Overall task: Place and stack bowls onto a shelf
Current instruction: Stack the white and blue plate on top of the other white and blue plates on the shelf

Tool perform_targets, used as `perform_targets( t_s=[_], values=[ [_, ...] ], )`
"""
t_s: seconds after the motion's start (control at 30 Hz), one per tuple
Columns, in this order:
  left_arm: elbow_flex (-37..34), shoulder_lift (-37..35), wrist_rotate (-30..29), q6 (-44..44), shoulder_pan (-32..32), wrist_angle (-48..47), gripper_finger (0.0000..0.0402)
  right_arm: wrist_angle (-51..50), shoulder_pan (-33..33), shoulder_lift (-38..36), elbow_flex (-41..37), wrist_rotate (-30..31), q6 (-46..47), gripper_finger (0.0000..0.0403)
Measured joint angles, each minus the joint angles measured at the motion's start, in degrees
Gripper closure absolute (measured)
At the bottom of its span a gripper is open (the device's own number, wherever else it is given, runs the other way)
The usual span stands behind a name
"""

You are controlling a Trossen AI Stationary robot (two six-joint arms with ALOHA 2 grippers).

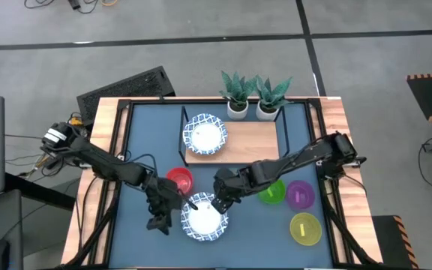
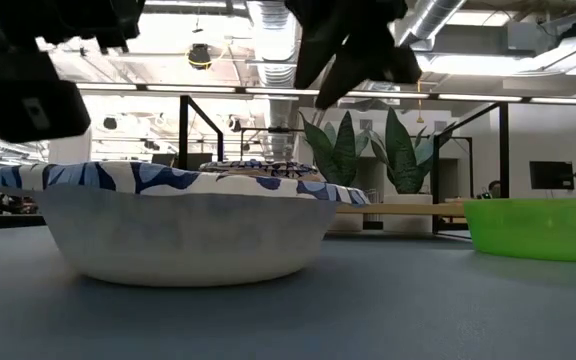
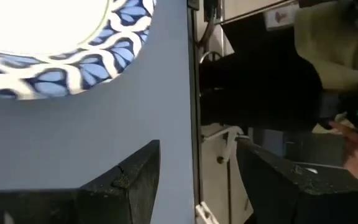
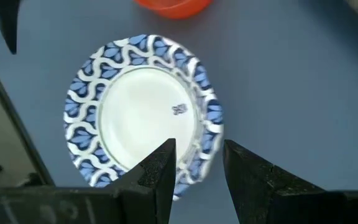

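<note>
A white bowl with a blue patterned rim rests by its base on the blue tabletop near the near edge; it fills the low view. Another blue-rimmed bowl sits on the left half of the light-wood shelf. The red bowl, green bowl, purple bowl and yellow bowl stand on the table. My right gripper hangs open above the near bowl's rim without touching it. My left gripper is open just left of that bowl.
Two potted plants stand at the table's far edge behind the shelf. The right half of the shelf board is bare. The table's near edge runs close by my left gripper. A large black box-like object lies beyond the far left corner.
</note>
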Motion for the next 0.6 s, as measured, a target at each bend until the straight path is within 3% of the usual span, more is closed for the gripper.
perform_targets(
  t_s=[0.33, 0.6],
  values=[
    [0.0, -16.97, -10.61, 4.27, 6.27, -8.91, 0.0205, 7.93, 1.27, 0.0, -9.1, 1.2, 3.21, 0.0246],
    [0.0, -31.75, -25.97, 3.77, 9.21, -9.21, 0.0205, 12.78, 3.03, 0.02, -12.9, 1.28, 7.74, 0.0246]
  ],
)
